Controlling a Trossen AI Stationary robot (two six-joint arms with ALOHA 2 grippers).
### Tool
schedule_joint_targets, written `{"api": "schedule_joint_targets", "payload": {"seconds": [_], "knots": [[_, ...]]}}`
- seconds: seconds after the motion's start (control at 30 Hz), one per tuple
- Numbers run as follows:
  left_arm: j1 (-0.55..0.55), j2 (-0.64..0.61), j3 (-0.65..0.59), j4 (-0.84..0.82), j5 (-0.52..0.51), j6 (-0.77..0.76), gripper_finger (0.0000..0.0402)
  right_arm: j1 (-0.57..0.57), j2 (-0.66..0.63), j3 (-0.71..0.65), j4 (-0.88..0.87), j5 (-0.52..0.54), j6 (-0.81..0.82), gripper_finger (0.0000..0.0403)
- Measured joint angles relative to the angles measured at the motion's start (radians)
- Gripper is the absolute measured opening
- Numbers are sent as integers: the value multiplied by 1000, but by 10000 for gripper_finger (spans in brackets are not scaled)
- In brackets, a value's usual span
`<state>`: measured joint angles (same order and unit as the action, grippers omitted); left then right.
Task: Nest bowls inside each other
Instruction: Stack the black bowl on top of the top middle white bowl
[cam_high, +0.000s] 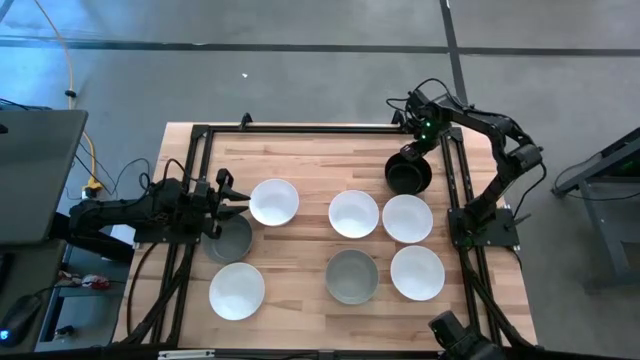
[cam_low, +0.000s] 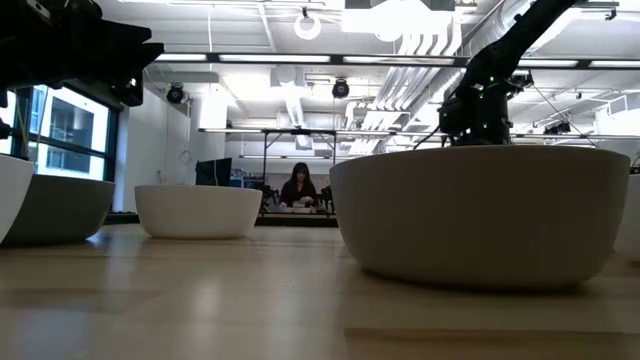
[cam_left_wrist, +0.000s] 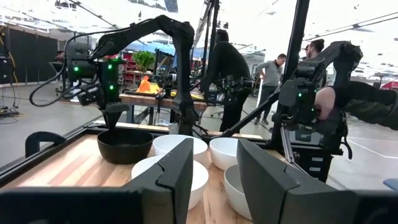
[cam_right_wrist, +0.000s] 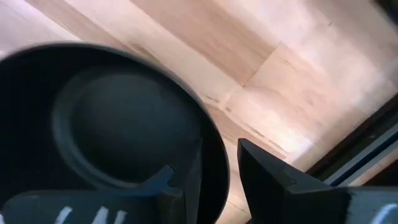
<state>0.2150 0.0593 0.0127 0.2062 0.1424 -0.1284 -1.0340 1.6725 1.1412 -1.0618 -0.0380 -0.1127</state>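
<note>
Your right tool (cam_right_wrist: 214, 180) straddles the black bowl's (cam_high: 408, 173) rim at the bench's (cam_high: 310, 150) far right corner, one finger inside and one outside, jaws slack rather than clamped. Your left tool (cam_high: 228, 195) waits released over a grey bowl (cam_high: 229, 240). White bowls (cam_high: 354, 213) sit unnested on pale wood; people (cam_left_wrist: 227, 68) stand beyond.

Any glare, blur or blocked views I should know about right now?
Low view: ceiling lights blow out the background, and a near bowl fills much of the frame. Right wrist view: the table is smeared with blur, and the black bowl is dark, showing little detail. High view: even light, soft shadows.
</note>
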Motion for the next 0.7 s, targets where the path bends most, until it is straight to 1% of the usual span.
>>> {"api": "schedule_joint_targets", "payload": {"seconds": [0.2,0.33,0.4,0.5,0.63,0.7], "knots": [[0,0,0,-1,0,0,113,0,54,0,5,0,-1,97],[0,0,0,-3,0,0,113,0,58,0,10,1,-19,95],[0,0,0,-3,0,0,113,0,58,0,9,2,-24,88],[0,0,0,-4,0,15,113,0,58,0,10,2,-27,64],[0,0,0,-4,0,27,113,0,58,0,9,3,-28,15],[0,0,0,-4,0,27,113,0,58,0,10,1,-27,5]]}}
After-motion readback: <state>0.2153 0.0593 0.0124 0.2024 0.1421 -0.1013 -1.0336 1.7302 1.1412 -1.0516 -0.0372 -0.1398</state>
